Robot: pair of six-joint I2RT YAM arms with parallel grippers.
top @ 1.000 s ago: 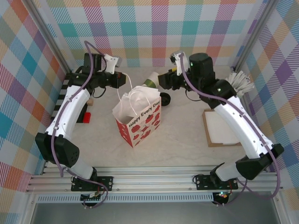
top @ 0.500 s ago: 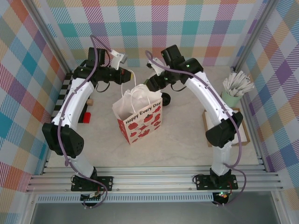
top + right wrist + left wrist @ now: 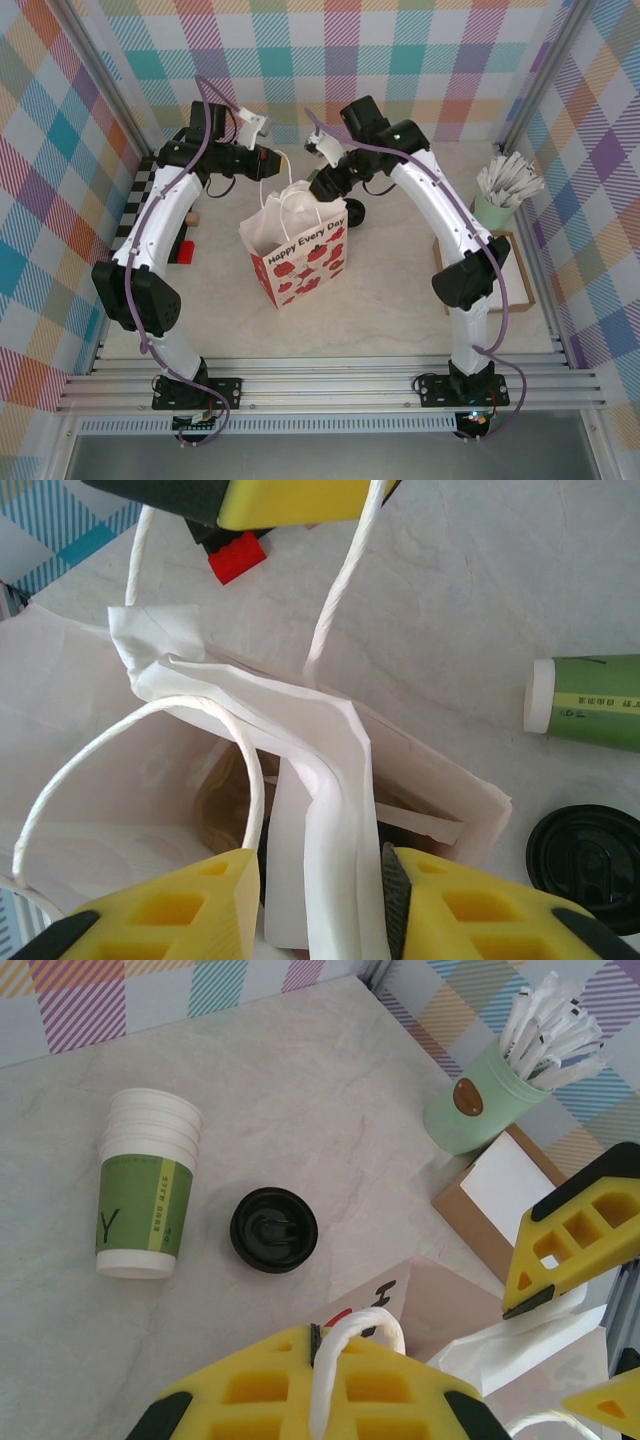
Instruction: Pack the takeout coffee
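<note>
Left end effector [image 3: 318, 1345] clamped on paper handle [image 3: 352, 1332] of gift bag [image 3: 300, 262]. Right end effector [image 3: 322, 880] over bag mouth at 12 o'clock, fingers narrowly apart, white tissue [image 3: 320, 780] between them. Takeout coffee: can't tell where, bag interior masked by tissue. Loose black lid [image 3: 273, 1230] on tabletop [image 3: 300, 1090], 3 o'clock of lidless cup stack [image 3: 148, 1185].

Left gripper [image 3: 266, 160] and right gripper [image 3: 321, 184] over upright gift bag [image 3: 300, 262]

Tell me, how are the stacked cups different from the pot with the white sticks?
The stacked cups lie on their side; the pot stands upright. The cups are darker green with white rims; the pot is pale mint. Both are green.
</note>
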